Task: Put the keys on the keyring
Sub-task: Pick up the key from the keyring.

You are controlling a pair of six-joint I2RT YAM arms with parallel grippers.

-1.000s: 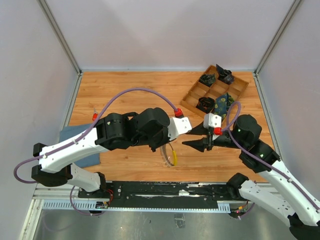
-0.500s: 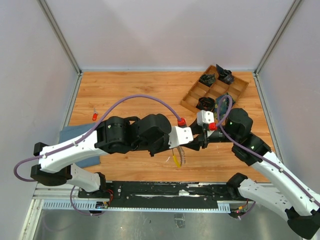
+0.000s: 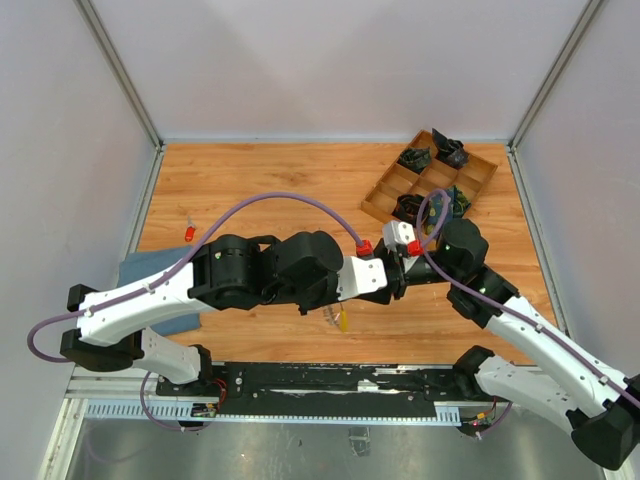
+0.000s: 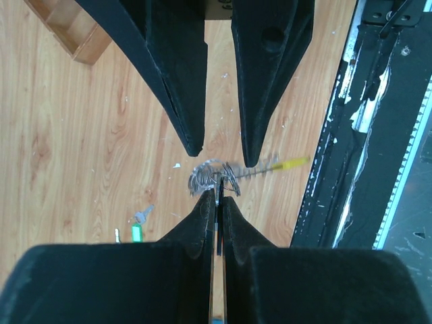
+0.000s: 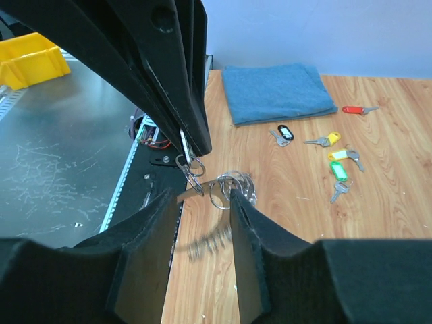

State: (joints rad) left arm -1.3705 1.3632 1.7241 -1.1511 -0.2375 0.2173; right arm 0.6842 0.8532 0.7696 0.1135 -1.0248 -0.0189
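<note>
My left gripper (image 4: 217, 196) is shut on the keyring (image 4: 216, 178), pinching a thin metal piece of it. The ring's silver loops hang above the table, and its yellow sleeve (image 4: 293, 163) sticks out to one side. My right gripper (image 5: 202, 196) is open, its fingertips just short of the hanging loops (image 5: 233, 183), just under the left fingertips (image 5: 197, 142). In the top view both grippers meet near the table's front middle (image 3: 395, 273), with the yellow sleeve (image 3: 343, 320) below. Loose keys lie on the wood: red (image 5: 354, 109), black (image 5: 284, 133), yellow (image 5: 328, 140) and green (image 5: 339, 171).
A folded blue cloth (image 5: 277, 91) lies at the near left of the table. A wooden compartment tray (image 3: 385, 195) with dark fabric bundles stands at the back right. A black metal rail (image 3: 330, 378) runs along the table's front edge.
My right gripper has moved left and closer to the left gripper, so its open fingers now point at the keyring. My left gripper has shifted slightly toward the front with the keyring.
</note>
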